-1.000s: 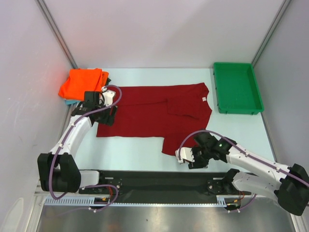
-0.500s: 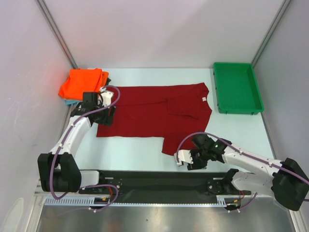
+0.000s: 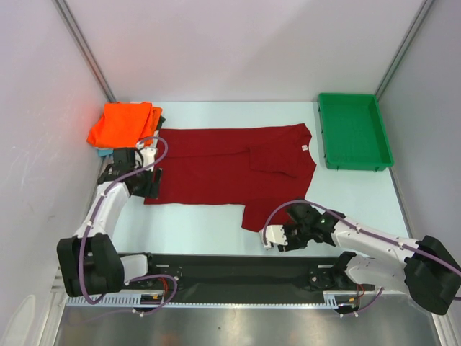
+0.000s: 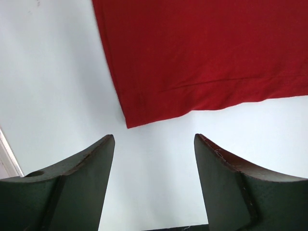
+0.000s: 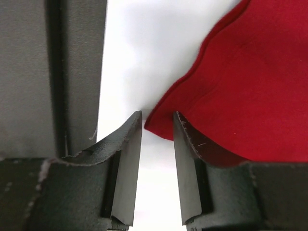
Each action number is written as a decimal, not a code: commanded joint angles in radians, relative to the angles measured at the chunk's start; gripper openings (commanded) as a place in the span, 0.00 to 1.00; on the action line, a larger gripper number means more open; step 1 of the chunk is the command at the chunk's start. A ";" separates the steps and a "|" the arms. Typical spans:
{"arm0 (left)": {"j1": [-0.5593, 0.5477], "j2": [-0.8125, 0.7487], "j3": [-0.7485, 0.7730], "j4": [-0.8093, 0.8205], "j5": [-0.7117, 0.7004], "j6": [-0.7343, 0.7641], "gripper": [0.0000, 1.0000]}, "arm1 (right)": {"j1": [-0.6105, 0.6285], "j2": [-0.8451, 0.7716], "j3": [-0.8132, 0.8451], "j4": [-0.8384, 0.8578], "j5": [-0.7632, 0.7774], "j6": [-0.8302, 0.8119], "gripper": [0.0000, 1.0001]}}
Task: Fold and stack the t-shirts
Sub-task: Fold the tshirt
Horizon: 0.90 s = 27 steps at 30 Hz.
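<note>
Cloth: maroon t-shirt (image 3: pixel 223 169) spread flat, centre | orange t-shirt (image 3: pixel 122 124) folded far left, likely stack base | left gripper (image 4: pixel 154 137) wide open above near-left hem corner | right gripper (image 5: pixel 157 114) narrow, unclamped, at near-right corner, probably for folding

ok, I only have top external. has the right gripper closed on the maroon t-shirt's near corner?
Observer: No. The right wrist view shows the right gripper open, jaws narrow. The maroon t-shirt has its corner showing in the gap, unclamped.
Operator: and the left one?
Observer: In the left wrist view the left gripper is wide open over bare table. The shirt's hem corner is just past the fingertips, untouched.
Operator: hem flat there?
Observer: Yes, it lies flat, stitch line showing, no curl at that corner.
</note>
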<state>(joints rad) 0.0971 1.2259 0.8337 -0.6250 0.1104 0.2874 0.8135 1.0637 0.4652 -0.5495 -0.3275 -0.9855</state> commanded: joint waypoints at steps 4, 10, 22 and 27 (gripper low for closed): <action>0.059 0.007 0.056 -0.070 0.032 0.010 0.71 | -0.019 0.012 -0.034 -0.018 0.070 -0.051 0.28; 0.099 0.093 0.065 -0.114 0.024 0.085 0.68 | -0.057 -0.001 0.024 -0.073 0.059 -0.044 0.02; 0.188 0.354 0.223 -0.176 0.207 0.068 0.62 | -0.099 0.002 0.073 -0.064 0.042 -0.021 0.00; 0.187 0.408 0.249 -0.188 0.198 0.070 0.54 | -0.105 -0.008 0.064 -0.056 0.041 -0.012 0.00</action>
<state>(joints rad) 0.2783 1.6104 1.0412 -0.7967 0.2714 0.3481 0.7162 1.0695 0.5110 -0.6033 -0.2855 -1.0058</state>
